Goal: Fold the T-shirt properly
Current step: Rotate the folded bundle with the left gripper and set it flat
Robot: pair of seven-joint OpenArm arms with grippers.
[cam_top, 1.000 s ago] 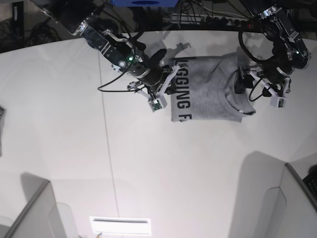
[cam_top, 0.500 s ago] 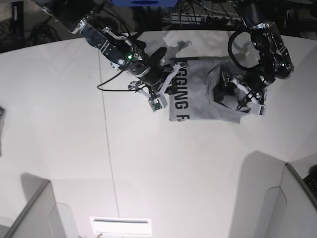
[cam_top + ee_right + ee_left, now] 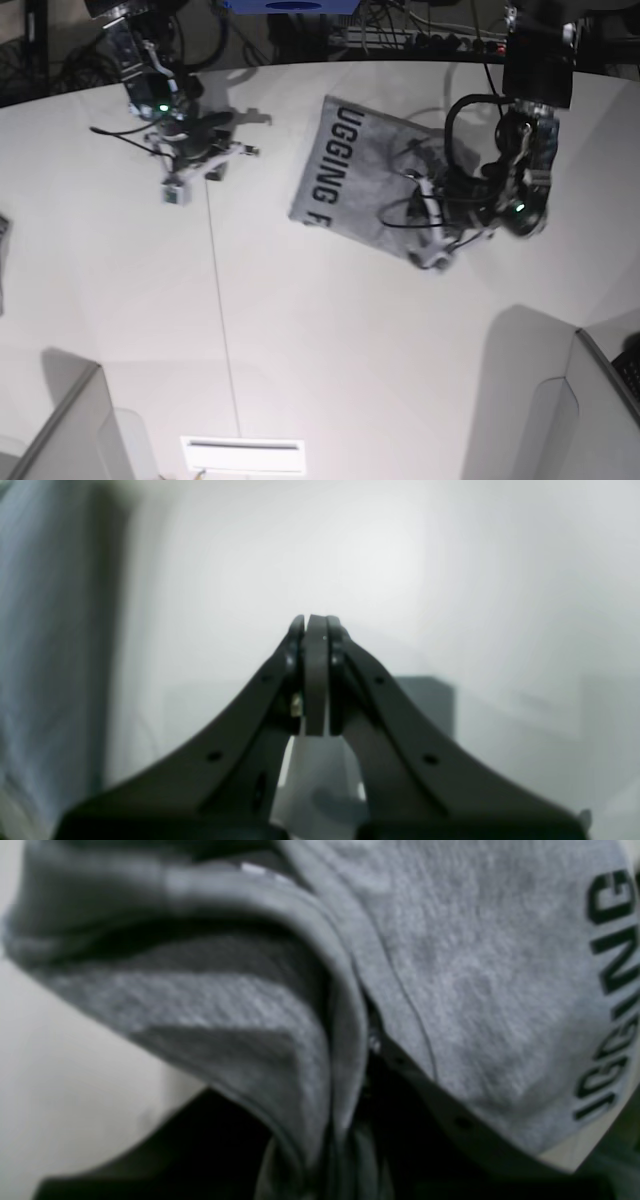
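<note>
We see a pale worktop (image 3: 300, 330) from above, with a grey T-shirt (image 3: 370, 180) lying partly folded near its far edge, right of centre. The shirt sits at a slant. Black block capitals run along its left edge, and its right side is bunched into thick folds.

The left gripper (image 3: 440, 225) is at that bunched right side of the shirt, low over the worktop. In the left wrist view, grey cloth (image 3: 450, 990) fills nearly the whole picture, and layered folds run down into the dark gap between the jaws, so the jaws appear clamped on the shirt's gathered edge. The lettering shows at the right border of that view.

The right gripper (image 3: 205, 150) is well apart from the shirt, over bare worktop to its left, with a small white piece (image 3: 175, 193) at its end. In the right wrist view, the right gripper's (image 3: 316, 630) jaws are pressed together with nothing between them, and blurred white surface lies beyond, with grey cloth along the left side.

A thin dark seam (image 3: 218, 300) runs across the worktop, from the near side towards the far side.
</note>
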